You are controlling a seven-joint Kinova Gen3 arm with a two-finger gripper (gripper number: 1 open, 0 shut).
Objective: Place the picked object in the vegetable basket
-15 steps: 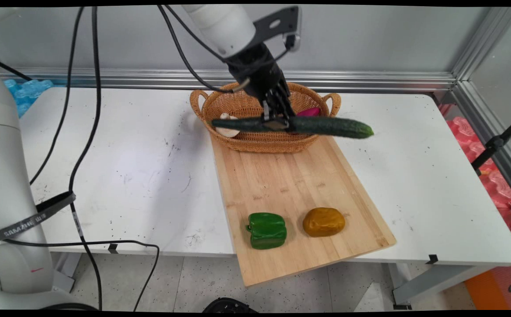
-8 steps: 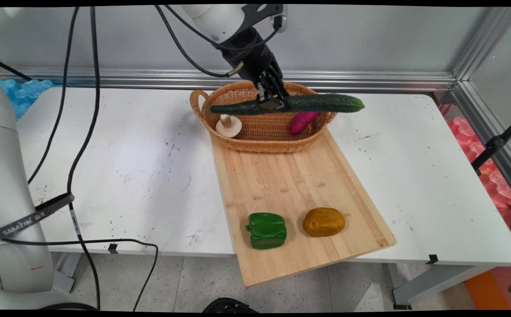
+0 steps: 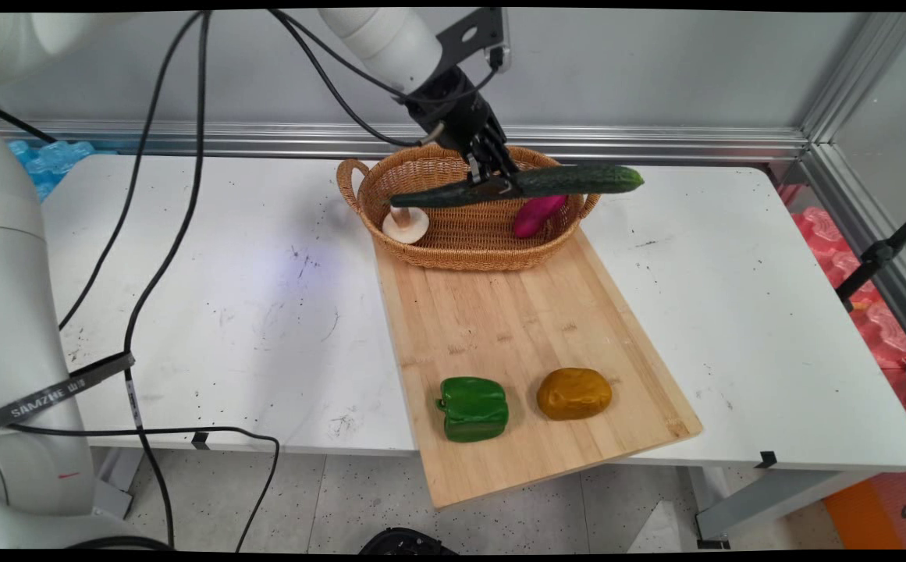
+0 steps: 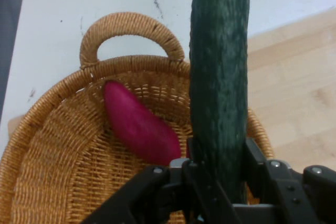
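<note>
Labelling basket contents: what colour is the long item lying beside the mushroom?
Magenta-pink sweet potato; shows best in the hand view, inside the wicker basket.

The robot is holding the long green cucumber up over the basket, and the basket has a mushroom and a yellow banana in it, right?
Almost. The tool does hold the cucumber above the basket, and a mushroom lies inside. But the other thing in there is a magenta-pink vegetable, not a yellow banana. The hand view shows it best.
</note>
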